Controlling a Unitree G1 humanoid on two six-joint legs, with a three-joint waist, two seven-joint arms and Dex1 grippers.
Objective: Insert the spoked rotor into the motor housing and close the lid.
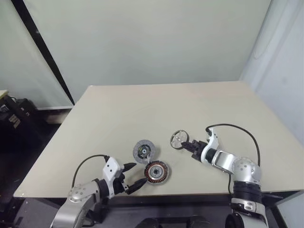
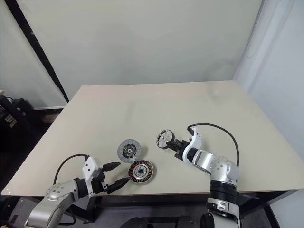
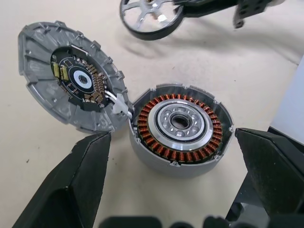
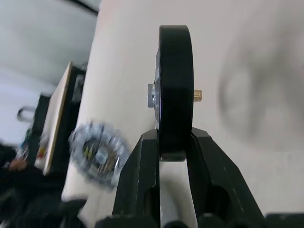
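Observation:
My right gripper [image 1: 186, 143] is shut on the rim of the spoked rotor [image 1: 179, 138], a shiny silver wheel with a dark rim. In the right wrist view the rotor [image 4: 175, 90] stands edge-on between the fingers, just above the table. The motor housing [image 1: 156, 172] sits near the table's front edge, its copper windings [image 3: 152, 137] ringing a silver centre. The grey lid [image 1: 142, 151] lies flat beside it, inner side up, joined to it by a white connector [image 3: 119, 105]. My left gripper [image 1: 137, 174] is open just left of the housing, its fingers [image 3: 80, 180] on either side of it and not touching it.
The tan table [image 1: 156, 109] stretches wide behind the parts, and its front edge [image 1: 142, 194] runs close below the housing. Dark equipment [image 1: 14, 116] stands on the floor off the table's left side. A black cable [image 1: 242, 130] loops over my right arm.

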